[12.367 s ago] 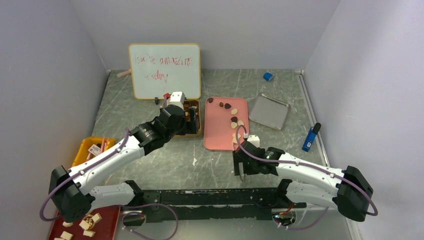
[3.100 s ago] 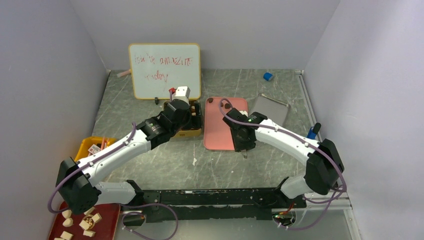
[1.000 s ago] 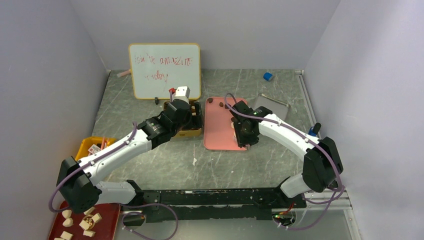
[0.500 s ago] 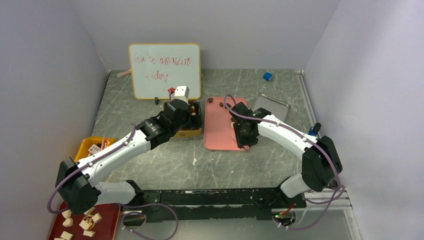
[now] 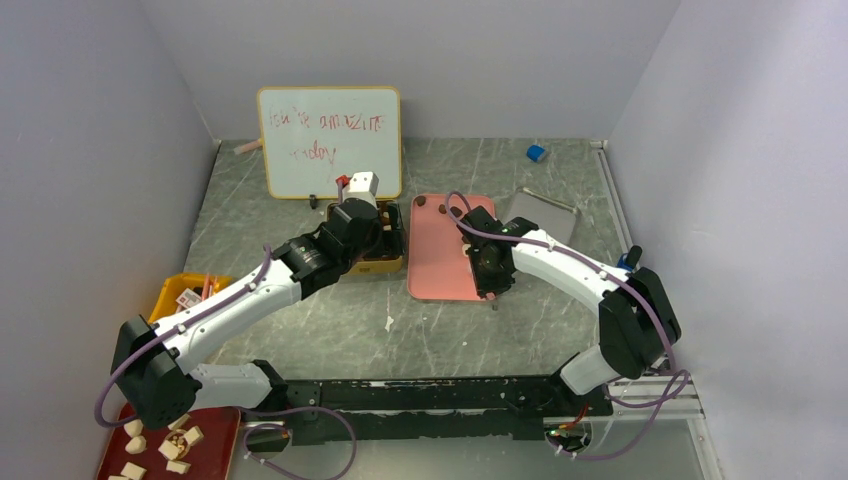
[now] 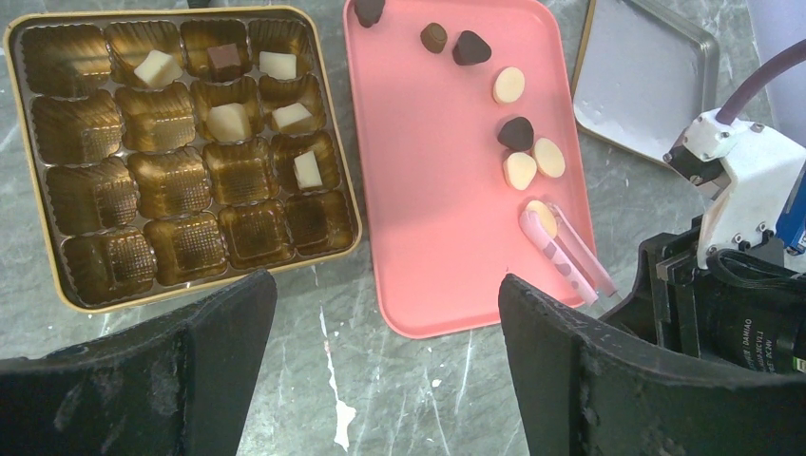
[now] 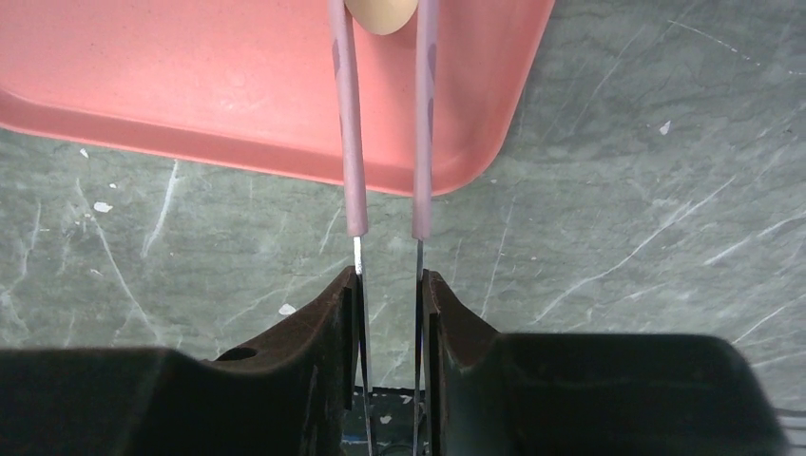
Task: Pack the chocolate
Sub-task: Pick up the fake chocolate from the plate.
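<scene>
Several chocolate pieces, dark brown [image 6: 470, 47] and light tan [image 6: 509, 85], lie along the right side of a pink tray [image 6: 428, 218]. My right gripper [image 7: 390, 280] is shut on pink tongs [image 7: 347, 142]. Their two arms straddle a tan chocolate [image 7: 380, 14] near the tray's near right corner. A gold box [image 6: 90, 195] of cavities sits left of the tray, with a few pale pieces [image 6: 228, 122] and one brown piece [image 6: 225, 59] in it. My left gripper [image 6: 385, 285] hangs wide open and holds nothing, above the right part of the gold box.
A whiteboard [image 5: 330, 142] leans against the back wall. A silver tin lid [image 6: 646, 76] lies right of the pink tray. A yellow bin [image 5: 185, 295] and a red tray [image 5: 215, 450] of beige chunks sit at the near left. A small blue object [image 5: 537, 153] lies at the back right.
The right wrist has moved toward the back of the table, tongs still over the tan pieces. The left arm has not moved.
</scene>
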